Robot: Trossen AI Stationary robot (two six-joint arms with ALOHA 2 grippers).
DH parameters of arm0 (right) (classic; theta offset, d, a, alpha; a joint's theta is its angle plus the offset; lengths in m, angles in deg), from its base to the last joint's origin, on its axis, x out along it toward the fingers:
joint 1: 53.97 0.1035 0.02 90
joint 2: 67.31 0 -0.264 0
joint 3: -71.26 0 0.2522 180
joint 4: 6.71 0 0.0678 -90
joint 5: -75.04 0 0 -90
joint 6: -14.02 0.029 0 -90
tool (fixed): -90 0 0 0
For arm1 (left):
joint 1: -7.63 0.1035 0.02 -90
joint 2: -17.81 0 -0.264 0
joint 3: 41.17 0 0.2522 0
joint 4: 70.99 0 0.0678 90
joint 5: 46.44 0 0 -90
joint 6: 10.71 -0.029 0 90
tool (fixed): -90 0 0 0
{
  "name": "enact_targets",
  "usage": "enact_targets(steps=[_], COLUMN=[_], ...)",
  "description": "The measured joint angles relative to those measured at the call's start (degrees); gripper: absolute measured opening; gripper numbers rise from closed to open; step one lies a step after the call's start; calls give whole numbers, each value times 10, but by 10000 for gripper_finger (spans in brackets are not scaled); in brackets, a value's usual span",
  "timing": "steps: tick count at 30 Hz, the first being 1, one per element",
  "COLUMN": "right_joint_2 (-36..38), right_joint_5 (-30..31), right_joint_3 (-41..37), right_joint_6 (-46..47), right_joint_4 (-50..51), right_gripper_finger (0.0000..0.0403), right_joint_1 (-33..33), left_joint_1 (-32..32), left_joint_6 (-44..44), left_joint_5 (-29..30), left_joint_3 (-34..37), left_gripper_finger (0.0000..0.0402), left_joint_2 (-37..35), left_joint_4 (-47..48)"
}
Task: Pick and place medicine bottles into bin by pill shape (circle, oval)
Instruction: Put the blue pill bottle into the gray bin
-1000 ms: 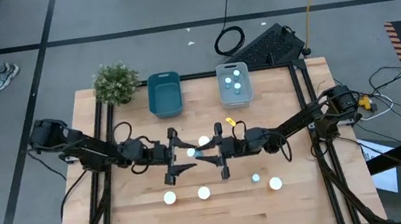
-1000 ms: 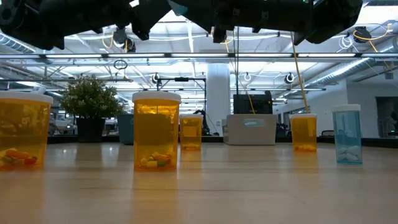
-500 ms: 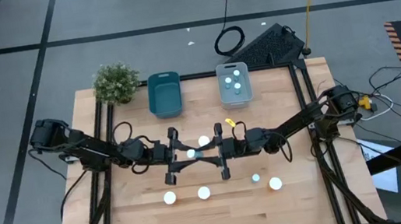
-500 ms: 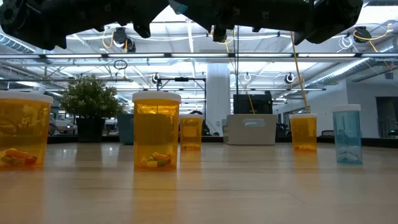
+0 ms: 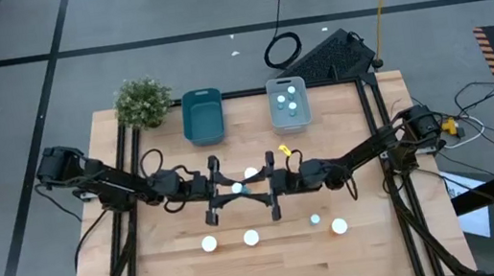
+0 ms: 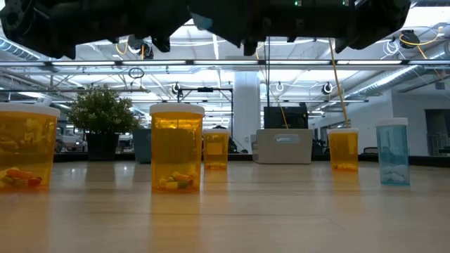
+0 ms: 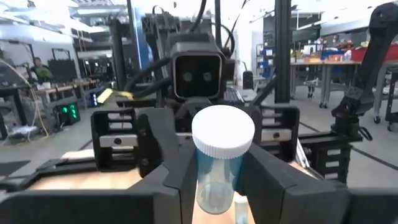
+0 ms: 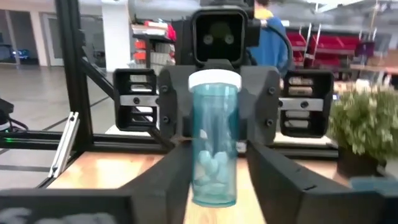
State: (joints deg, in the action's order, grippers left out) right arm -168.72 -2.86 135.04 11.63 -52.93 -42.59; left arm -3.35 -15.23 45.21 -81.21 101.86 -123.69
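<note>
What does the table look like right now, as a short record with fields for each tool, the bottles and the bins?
left tool: above the table's middle, shut on a pale blue bottle
right tool: facing the left tool, right at the same bottle
loose bottles: five standing on the table, four in the near row
teal bin: far edge, no bottles seen inside
clear bin: beside the teal bin, holds a few bottles
plant: far left corner

Glossy amber and blue plastic bottles with ribbed white caps stand on smooth wooden table.
</note>
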Motion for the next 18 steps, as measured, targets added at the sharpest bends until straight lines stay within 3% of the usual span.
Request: enact_targets(steps=[5, 9, 13, 18], right_joint_2=[0, 0, 0, 0], right_joint_5=[7, 13, 17, 17], right_joint_3=[1, 1, 1, 1], right_joint_6=[49, 68, 66, 70], right_joint_4=[49, 82, 97, 97], right_gripper_finger=[241, 281, 285, 250], right_joint_1=[-1, 0, -2, -8], left_joint_1=[17, 26, 27, 27], left_joint_6=[18, 35, 40, 40], left_joint_5=[-3, -6, -8, -8], left_joint_3=[15, 21, 21, 21], left_gripper_finger=[113, 113, 113, 113], left_joint_2=[-6, -6, -6, -6], left_joint_4=[20, 25, 28, 27])
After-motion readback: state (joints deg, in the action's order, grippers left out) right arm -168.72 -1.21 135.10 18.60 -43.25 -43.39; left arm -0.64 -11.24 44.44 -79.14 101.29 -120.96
